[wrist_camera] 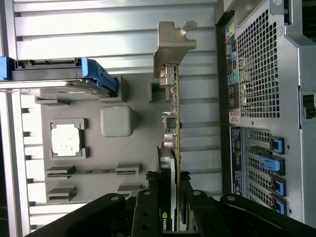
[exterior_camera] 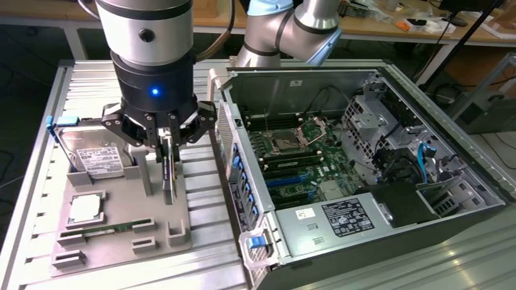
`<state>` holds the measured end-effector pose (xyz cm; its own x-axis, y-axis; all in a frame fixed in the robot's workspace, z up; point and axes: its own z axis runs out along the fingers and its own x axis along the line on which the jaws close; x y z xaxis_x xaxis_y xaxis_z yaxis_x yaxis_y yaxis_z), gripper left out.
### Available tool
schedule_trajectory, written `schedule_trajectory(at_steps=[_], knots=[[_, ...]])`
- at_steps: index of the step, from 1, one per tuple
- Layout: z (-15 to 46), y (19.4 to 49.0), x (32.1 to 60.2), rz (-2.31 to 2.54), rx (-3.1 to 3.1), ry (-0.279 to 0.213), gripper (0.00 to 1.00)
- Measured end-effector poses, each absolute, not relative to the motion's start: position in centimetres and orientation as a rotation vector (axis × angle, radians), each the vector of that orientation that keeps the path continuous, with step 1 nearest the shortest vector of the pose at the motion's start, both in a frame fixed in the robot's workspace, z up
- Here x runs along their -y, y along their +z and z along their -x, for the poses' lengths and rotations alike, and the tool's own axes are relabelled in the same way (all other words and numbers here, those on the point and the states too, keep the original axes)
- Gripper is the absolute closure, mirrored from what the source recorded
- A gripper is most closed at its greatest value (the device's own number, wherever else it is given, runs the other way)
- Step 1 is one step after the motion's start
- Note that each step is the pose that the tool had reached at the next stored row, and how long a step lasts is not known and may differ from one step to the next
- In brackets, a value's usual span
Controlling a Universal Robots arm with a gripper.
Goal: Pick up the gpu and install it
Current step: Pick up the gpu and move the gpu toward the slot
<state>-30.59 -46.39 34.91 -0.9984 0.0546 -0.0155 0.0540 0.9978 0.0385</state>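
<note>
The gpu (exterior_camera: 168, 178) is a thin dark card held on edge, straight up and down, over the grey parts tray (exterior_camera: 121, 241). My gripper (exterior_camera: 166, 142) is shut on the card's upper end. The card's lower end is in the air, clear of the tray's surface. In the wrist view the gpu (wrist_camera: 174, 123) runs edge-on away from my gripper (wrist_camera: 170, 200), its silvery metal bracket (wrist_camera: 170, 47) at the far end and a black finger on each side of the board.
On the tray lie a hard drive with a white label (exterior_camera: 96, 158), a CPU (exterior_camera: 84, 208) and a green memory stick (exterior_camera: 109, 229). The open computer case (exterior_camera: 451, 175) stands at the exterior view's right, its motherboard (exterior_camera: 298, 163) exposed with blue slots (exterior_camera: 284, 180).
</note>
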Motion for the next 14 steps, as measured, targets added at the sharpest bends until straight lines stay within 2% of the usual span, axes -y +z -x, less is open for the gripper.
schedule_trajectory(at_steps=[14], knots=[[30.59, 35.27, 46.39, -0.085, -3.123, 0.06, 0.73]])
